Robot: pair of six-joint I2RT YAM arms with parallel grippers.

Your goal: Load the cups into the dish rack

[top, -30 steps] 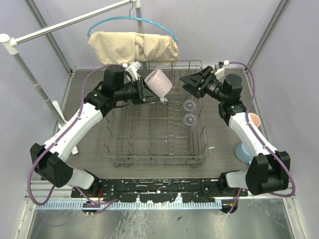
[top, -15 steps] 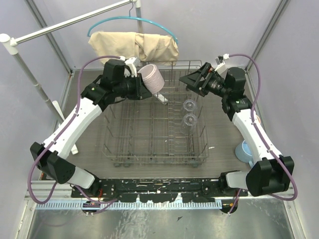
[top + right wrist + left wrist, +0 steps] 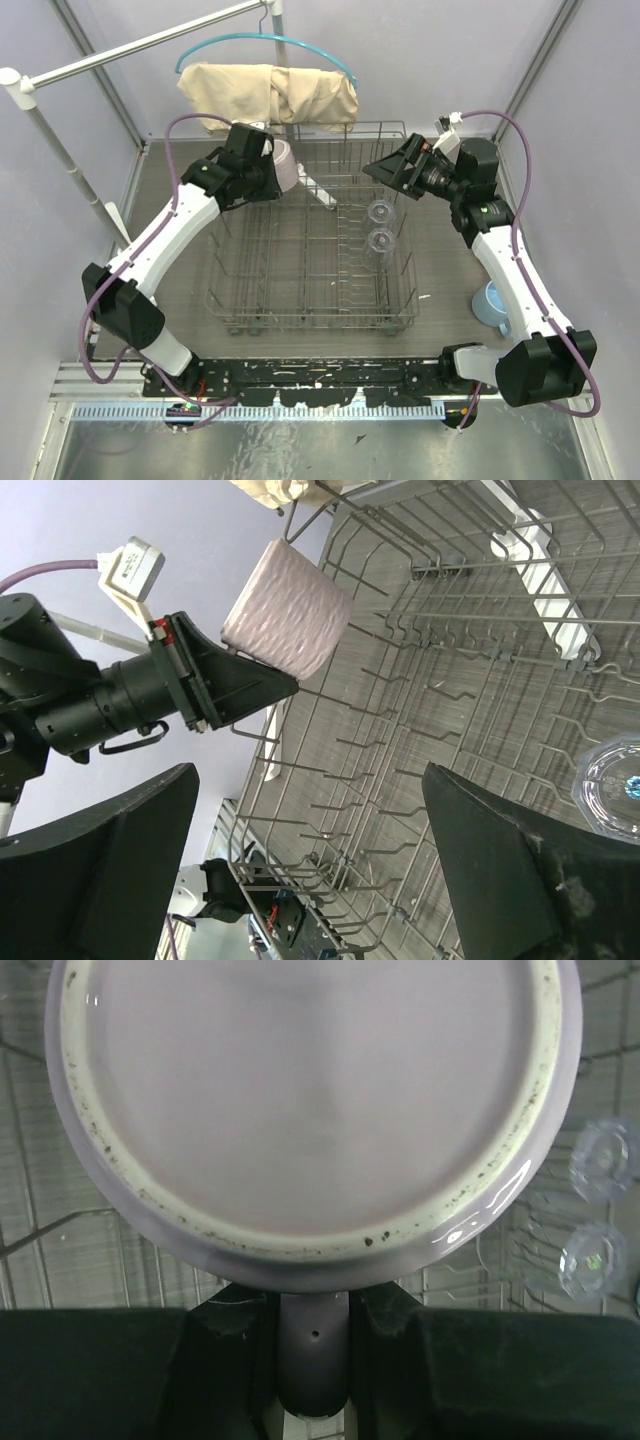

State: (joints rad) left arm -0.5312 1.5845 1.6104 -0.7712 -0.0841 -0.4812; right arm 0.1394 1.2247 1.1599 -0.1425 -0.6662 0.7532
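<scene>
Grey wood-grain surface (image 3: 450, 300) between pale walls carries the dish rack (image 3: 310, 270), a large grey wire basket with upright tines. The left claw (image 3: 272, 172) is clamped on the handle of the mauve-pink mug (image 3: 288, 610), whose base faces back at the claw and mouth points away, probably so it goes onto the tines upside down. The mug has a ribbed wall and a pale, speckled foot ring. The right claw (image 3: 310, 880) is spread wide and empty, with two clear tumblers (image 3: 379, 211) in the rack just below it
</scene>
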